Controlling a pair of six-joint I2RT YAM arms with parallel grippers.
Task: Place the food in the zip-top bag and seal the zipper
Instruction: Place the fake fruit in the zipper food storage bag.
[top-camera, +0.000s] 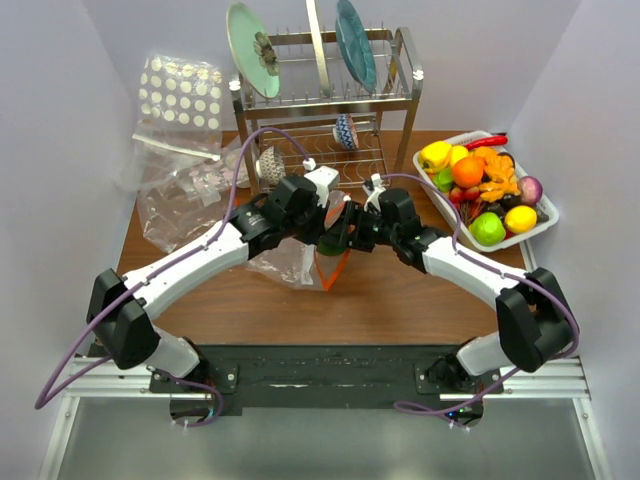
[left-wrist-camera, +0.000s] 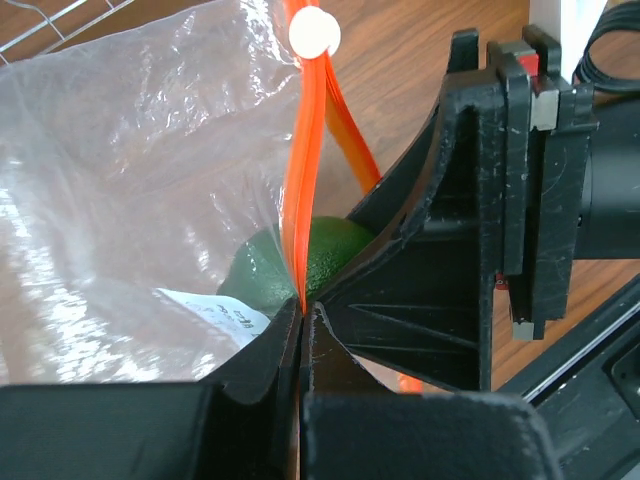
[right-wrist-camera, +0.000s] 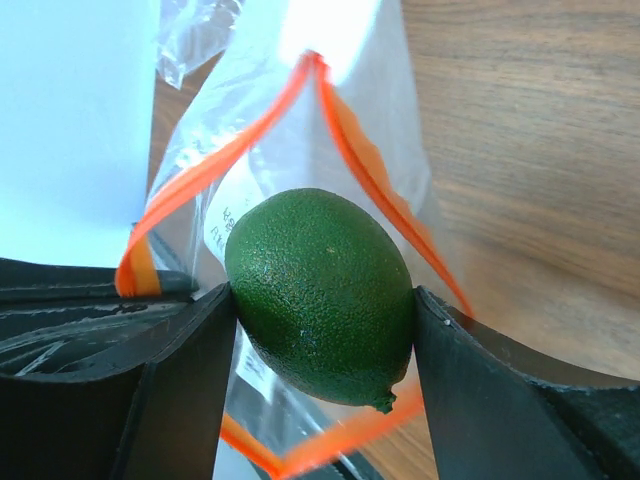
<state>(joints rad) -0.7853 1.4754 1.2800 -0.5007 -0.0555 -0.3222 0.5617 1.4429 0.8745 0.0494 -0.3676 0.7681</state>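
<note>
My right gripper (right-wrist-camera: 322, 300) is opening around a dark green lime (right-wrist-camera: 320, 295) over the open mouth of the zip-top bag (right-wrist-camera: 300, 140). The orange-red zipper (right-wrist-camera: 210, 170) rings the lime in the right wrist view. My left gripper (left-wrist-camera: 303, 315) is shut on one side of the zipper (left-wrist-camera: 305, 170) and holds the mouth open; the white slider (left-wrist-camera: 314, 33) sits at the strip's far end. The lime (left-wrist-camera: 275, 265) shows through the bag in the left wrist view. From above, both grippers (top-camera: 345, 232) meet over the bag (top-camera: 300, 262) mid-table.
A white tray (top-camera: 545, 225) at the right holds several toy fruits and vegetables. A metal dish rack (top-camera: 325, 110) with plates stands at the back. A dotted clear bag (top-camera: 180, 100) and other clear pouches (top-camera: 190, 195) lie at the back left.
</note>
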